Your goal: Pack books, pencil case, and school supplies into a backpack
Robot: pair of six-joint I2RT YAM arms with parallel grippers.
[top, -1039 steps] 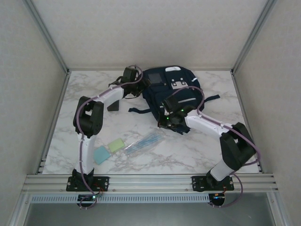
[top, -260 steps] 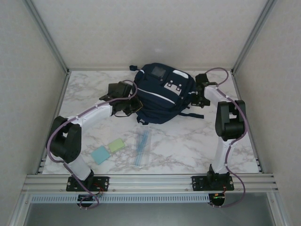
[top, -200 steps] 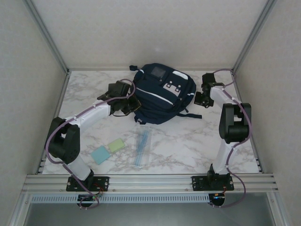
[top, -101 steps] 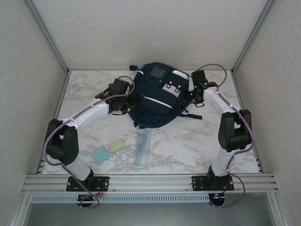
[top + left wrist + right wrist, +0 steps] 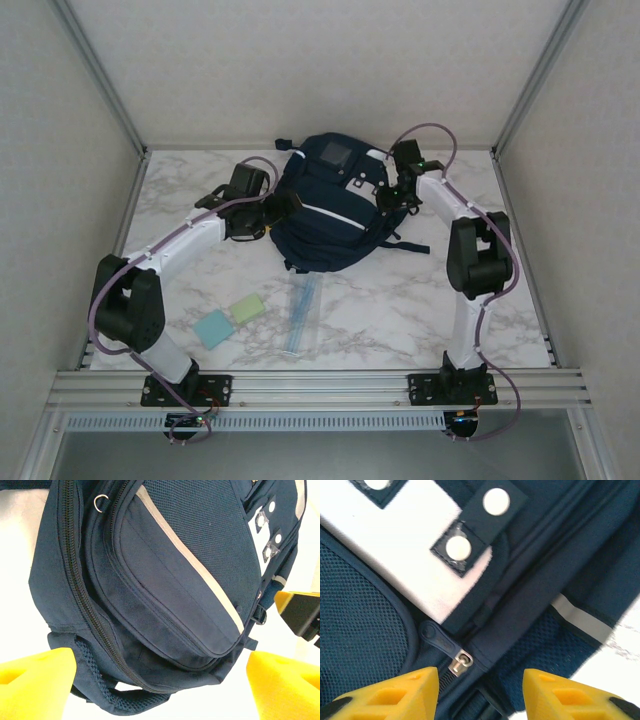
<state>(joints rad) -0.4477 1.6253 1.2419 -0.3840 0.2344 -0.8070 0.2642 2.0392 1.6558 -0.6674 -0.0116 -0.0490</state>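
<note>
**Desk:** Where are the arms?

**Caption:** The right gripper [image 5: 480,690], half-open and empty, is poised at the small metal zipper pull [image 5: 461,661] of the navy-blue fabric backpack [image 5: 335,205], which lies far-centre on the table. The left gripper [image 5: 160,677] gapes wide and empty at its lower end.

**Desk:** The risk?

**Caption:** The jaws could nip fabric and drag the unheld bag.

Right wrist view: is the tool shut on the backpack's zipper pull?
No, the right tool stands open, its yellow fingers apart, and the zipper pull of the backpack lies ahead of them, not pinched.
</note>
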